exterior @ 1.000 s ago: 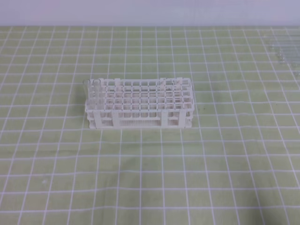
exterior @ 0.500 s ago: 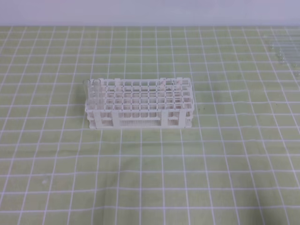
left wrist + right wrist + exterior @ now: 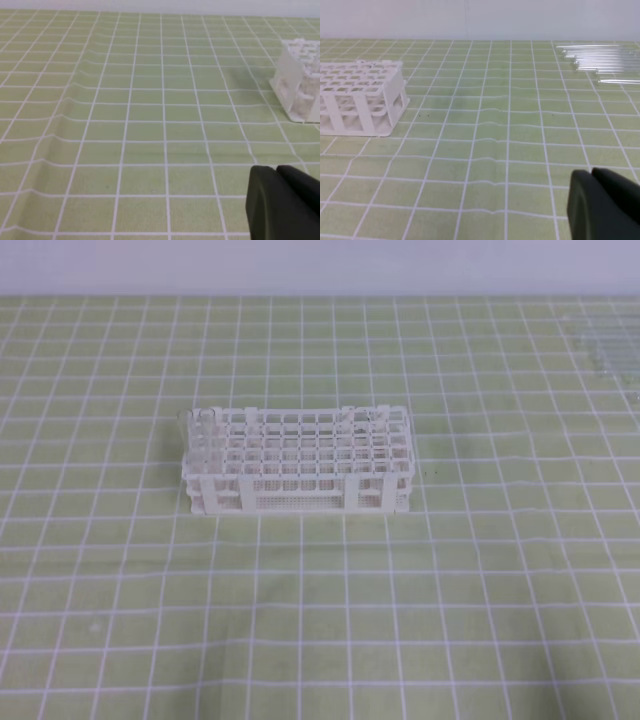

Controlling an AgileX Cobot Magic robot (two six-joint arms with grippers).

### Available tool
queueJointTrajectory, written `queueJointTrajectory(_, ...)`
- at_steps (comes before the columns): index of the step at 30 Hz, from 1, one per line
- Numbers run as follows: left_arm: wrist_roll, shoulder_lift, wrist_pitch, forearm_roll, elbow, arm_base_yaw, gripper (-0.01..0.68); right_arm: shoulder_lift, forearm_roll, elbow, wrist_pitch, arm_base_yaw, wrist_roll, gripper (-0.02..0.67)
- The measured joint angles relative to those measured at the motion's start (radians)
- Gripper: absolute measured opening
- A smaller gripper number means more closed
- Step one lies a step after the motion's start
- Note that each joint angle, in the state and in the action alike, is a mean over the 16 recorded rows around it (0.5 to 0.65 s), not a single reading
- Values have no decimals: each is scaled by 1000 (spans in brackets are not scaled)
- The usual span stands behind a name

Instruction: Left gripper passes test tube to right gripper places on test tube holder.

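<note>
The white test tube holder [image 3: 298, 460] stands mid-table on the green checked mat, and a few clear tubes [image 3: 197, 428] stand upright in its left end. The holder's end also shows at the right edge of the left wrist view [image 3: 300, 80] and at the left of the right wrist view [image 3: 360, 95]. The left gripper [image 3: 276, 171] is shut and empty, low over bare mat, well short of the holder. The right gripper [image 3: 591, 174] is also shut and empty, right of the holder. A single separate test tube is out of view. Neither gripper appears in the exterior high view.
A cluster of several clear tubes [image 3: 600, 57] lies flat on the mat at the far right, also seen in the exterior high view [image 3: 610, 345]. The mat [image 3: 125, 115] is slightly wrinkled on the left. A pale wall [image 3: 320, 265] borders the far edge.
</note>
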State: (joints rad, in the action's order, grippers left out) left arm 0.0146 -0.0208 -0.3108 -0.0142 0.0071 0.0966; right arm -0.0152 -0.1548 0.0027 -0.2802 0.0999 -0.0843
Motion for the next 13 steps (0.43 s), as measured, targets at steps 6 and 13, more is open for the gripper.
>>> queueJointTrajectory(6, 2, 6, -10, -24, -3, 0, -2, 0, 0, 0, 0, 0, 0, -18)
queueJointTrajectory(13, 3, 13, -14, -24, -6, 0, -2, 0, 0, 0, 0, 0, 0, -18)
